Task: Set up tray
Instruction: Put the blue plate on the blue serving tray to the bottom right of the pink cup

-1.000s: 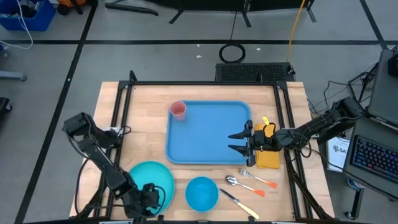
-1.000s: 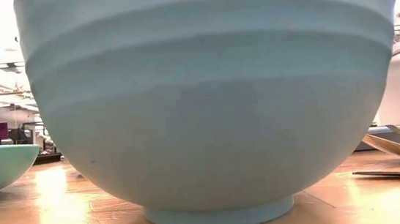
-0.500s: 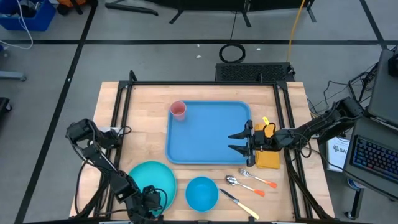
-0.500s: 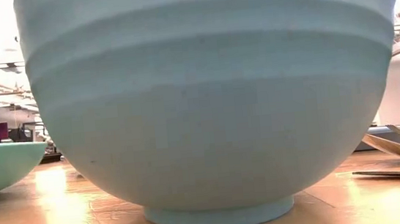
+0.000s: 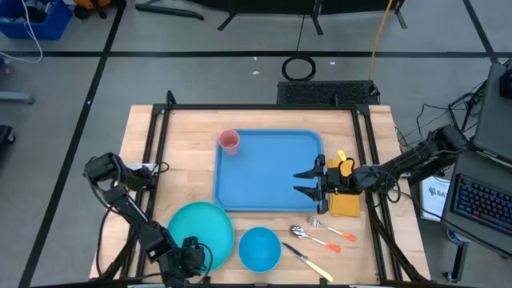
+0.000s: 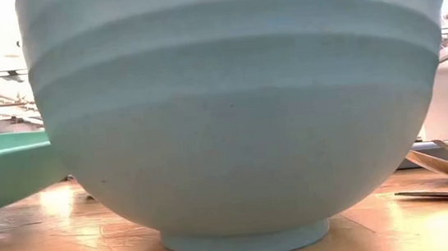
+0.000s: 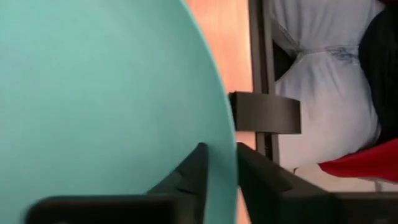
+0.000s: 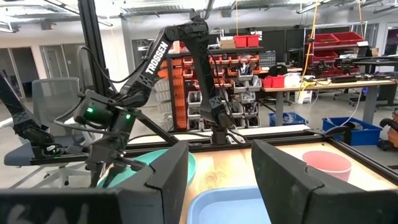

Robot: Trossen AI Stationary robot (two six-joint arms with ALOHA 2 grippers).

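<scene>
The blue tray point(image 5: 268, 170) lies flat mid-table, with a pink cup point(image 5: 230, 142) standing in its far left corner. The round turquoise plate point(image 5: 200, 232) sits at the near left, and my left gripper point(image 5: 190, 254) is shut on its near rim. In the low view the plate point(image 6: 2, 171) shows raised at the left, behind the blue bowl point(image 6: 235, 108). My right gripper point(image 5: 308, 182) hovers open over the tray's right edge. In the right wrist view its fingers point(image 8: 165, 180) frame the tray point(image 8: 227, 205), with the cup point(image 8: 326, 165) outside the right finger. My left gripper pinches the plate's near rim point(image 7: 225, 146) between its two fingers point(image 7: 198, 171), one on the inner face and one outside. It comes from the table's near side, angled mostly downward. The plate is raised off the table in the low view; whether its far part still rests there I cannot tell.
The blue bowl point(image 5: 259, 249) stands right of the plate near the table's front edge. A spoon point(image 5: 314, 238), fork point(image 5: 332, 230) and knife point(image 5: 308, 262) lie near right, beside a yellow napkin point(image 5: 346, 204). A black frame rail edges the table. A person sits beyond the near edge point(image 7: 323, 93).
My left gripper has raised the plate and carried it slightly toward the table's right and far side. In the low view its rim has climbed and now stands nearer the bowl.
</scene>
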